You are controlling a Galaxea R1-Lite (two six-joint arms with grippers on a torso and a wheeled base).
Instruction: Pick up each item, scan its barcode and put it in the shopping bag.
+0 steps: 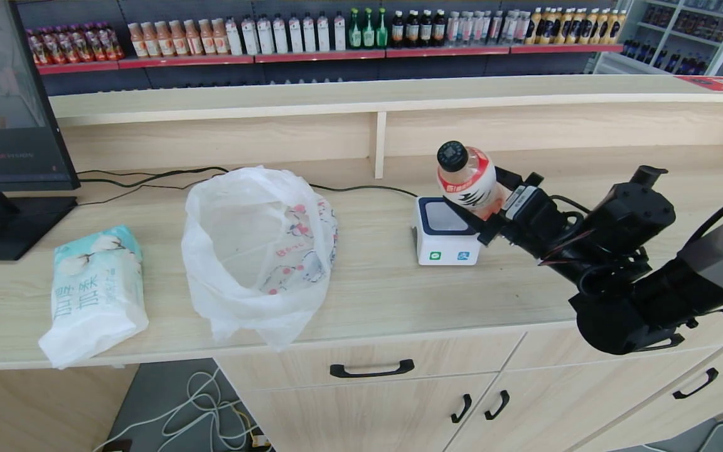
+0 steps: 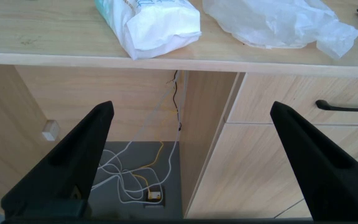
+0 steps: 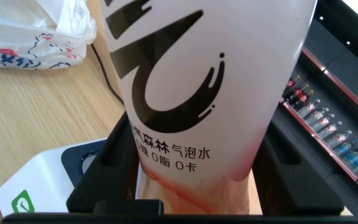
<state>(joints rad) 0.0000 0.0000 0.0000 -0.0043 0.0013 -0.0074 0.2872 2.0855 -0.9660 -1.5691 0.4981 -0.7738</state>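
Holds the bottle [image 1: 467, 179] just above the scanner [image 1: 446, 242], right jaws clamped on it

Grips the bottle's lower body from the scanner's right side, tilting it with the dark cap uppermost and the base pointing back toward the gripper's palm, right of the scanner's top window. Has the white shopping bag [image 1: 255, 245] lying open-mouthed on the desk [image 1: 386, 295] to the left of the scanner, well apart from it, and a pack of tissues [image 1: 95, 292] farther left, beyond the bag, at the desk's front edge. Shows a black cable [image 1: 361, 187] running from behind the scanner past the back of the bag toward a monitor [image 1: 4, 113] at the far left, and a shelf [image 1: 311, 58] of drink bottles behind the scanner, past the desk's raised back. Spreads the left jaws wide on nothing, below desk level, left of the scanner, on the tissues' side
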